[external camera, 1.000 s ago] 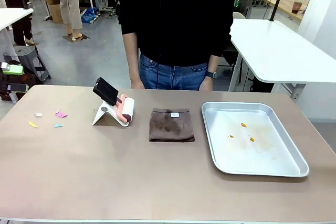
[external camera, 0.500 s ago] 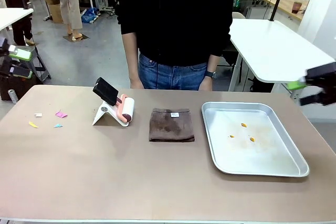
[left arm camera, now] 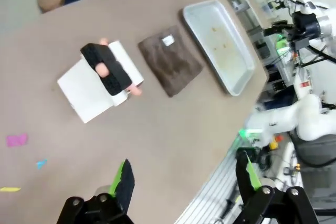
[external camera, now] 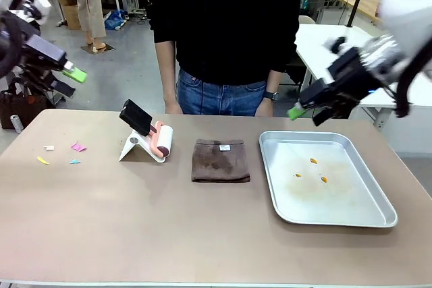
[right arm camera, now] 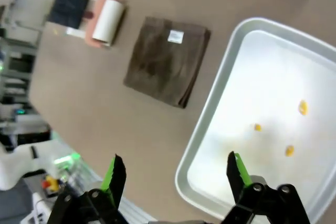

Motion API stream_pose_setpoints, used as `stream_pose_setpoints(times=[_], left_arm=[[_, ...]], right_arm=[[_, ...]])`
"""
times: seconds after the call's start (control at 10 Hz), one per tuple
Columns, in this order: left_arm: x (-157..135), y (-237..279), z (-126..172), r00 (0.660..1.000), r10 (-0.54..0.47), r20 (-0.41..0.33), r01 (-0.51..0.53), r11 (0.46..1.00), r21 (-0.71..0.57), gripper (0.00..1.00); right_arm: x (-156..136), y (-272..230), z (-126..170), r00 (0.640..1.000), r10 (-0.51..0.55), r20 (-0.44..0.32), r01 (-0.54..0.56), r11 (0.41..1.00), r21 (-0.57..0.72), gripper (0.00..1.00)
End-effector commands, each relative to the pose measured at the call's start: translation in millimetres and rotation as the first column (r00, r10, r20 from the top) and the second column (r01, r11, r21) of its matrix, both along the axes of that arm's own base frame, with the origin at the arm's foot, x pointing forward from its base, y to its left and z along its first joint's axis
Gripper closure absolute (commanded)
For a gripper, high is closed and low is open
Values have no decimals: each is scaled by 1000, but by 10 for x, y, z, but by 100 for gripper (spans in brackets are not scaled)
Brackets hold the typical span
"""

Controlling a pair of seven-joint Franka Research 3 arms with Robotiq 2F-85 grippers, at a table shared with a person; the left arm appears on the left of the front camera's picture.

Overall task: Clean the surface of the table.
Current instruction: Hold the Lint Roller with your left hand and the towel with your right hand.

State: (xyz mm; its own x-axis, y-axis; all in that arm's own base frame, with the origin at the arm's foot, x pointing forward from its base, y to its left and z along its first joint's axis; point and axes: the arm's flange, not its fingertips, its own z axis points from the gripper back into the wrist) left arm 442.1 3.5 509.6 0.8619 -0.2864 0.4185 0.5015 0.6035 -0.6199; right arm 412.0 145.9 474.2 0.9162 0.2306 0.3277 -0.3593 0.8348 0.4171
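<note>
OP: Both arms have swung into view; a second ago we saw none over the desk (external camera: pixel 202 234). Our left hand (external camera: pixel 69 81) now hangs high off the left end. Our right hand (external camera: pixel 305 114) is up near the far edge of the tray (external camera: pixel 337 223). Fingers are spread wide on both, with nothing between them.

Reply: Same here. The desk spans the whole front view, and nothing on it has budged. We reckon the layout is deliberate. The lint roller (external camera: pixel 160 141) is parked on its white stand (external camera: pixel 132 148) with the black handle tilted up, so it's easy to grab. The brown cloth (external camera: pixel 221 160) lies folded flat in the middle, where either arm should reach it.

OP: And the mess is split. Paper scraps (external camera: pixel 78 146) lie loose near the left end, well apart from the tray. A few orange crumbs (external camera: pixel 313 161) sit inside the tray, not on the desk top itself.

Reply: So our guess is the roller goes to the scraps, and the left arm is closest. The stand sits between the scraps and the cloth, so we'd need to sweep around it.

OP: The tray also covers much of the right side, so wiping there means working around it. The person (external camera: pixel 226 32) stands right against the far edge behind the roller and cloth, so we'd keep our reach low and short.
</note>
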Motion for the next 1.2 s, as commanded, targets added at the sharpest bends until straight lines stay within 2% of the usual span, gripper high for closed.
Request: stream_pose_setpoints(times=[0.0, 0.2, 0.3, 0.5, 0.6, 0.8, 1.1], left_arm=[[190, -167, -28, 998, -1, -58, 6, 996, 89, 0], [436, -283, -164, 995, 45, -84, -32, 988, 151, 0], [544, -305, -265, 992, 71, -105, -53, 984, 171, 0], [732, -314, -514, 977, 152, -148, -116, 967, 227, 0], [787, -361, -588, 969, 205, -135, -173, 961, 218, 0], [800, -483, -600, 958, 267, -101, -252, 957, 141, 0], [819, -654, -653, 960, 247, -132, -241, 969, 59, 0]], right_arm=[[175, 428, -155, 997, -73, 30, 76, 987, -143, 0], [102, 871, -350, 983, -166, 80, 180, 957, -229, 0], [60, 1013, -417, 983, -175, 62, 184, 956, -229, 0], [36, 1199, -567, 955, -295, -5, 283, 920, -272, 0], [66, 1291, -652, 932, -362, -13, 345, 899, -271, 0], [95, 1381, -764, 913, -406, -44, 383, 889, -252, 0], [86, 1378, -855, 910, -410, -55, 386, 889, -245, 0]])
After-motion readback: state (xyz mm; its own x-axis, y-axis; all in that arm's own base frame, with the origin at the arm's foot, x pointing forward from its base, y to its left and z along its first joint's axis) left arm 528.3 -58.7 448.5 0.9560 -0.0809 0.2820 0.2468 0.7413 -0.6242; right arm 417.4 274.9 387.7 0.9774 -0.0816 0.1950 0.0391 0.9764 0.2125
